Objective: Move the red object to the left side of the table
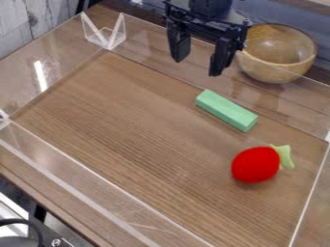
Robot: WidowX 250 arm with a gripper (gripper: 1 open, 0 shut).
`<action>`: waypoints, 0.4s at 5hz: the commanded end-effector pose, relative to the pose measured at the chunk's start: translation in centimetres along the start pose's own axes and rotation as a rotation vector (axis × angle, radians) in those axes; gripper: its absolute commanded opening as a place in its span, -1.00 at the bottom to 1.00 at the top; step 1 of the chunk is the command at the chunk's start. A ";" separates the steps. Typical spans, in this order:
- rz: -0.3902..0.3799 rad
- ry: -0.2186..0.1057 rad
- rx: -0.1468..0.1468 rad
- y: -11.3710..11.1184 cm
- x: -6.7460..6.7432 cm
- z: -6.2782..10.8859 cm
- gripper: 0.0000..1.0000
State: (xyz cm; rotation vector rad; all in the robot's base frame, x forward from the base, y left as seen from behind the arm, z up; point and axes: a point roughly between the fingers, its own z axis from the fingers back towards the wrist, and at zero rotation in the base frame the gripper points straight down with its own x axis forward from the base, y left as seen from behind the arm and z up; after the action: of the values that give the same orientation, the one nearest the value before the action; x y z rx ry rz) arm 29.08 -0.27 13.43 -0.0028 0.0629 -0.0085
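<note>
The red object [258,164], a small rounded strawberry-like toy with a pale green leafy tip, lies on the brown wood-grain table [129,125] near the right front. My gripper [196,53] hangs at the back centre, well away from the toy, with its dark fingers [221,58] spread open and nothing between them.
A flat green rectangular block [227,109] lies between the gripper and the toy. A wooden bowl [276,52] stands at the back right. Low clear acrylic walls [58,53] border the tabletop, with a clear V-shaped piece [103,32] at the back left.
</note>
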 end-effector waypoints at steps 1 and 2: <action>-0.102 0.026 -0.003 -2.1 -0.7 -1.0 1.00; -0.307 0.084 -0.023 -5.9 -2.3 -4.1 1.00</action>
State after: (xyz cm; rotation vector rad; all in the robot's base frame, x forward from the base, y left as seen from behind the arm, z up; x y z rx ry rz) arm 25.91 -6.48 8.53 -0.0381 0.1869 -0.3146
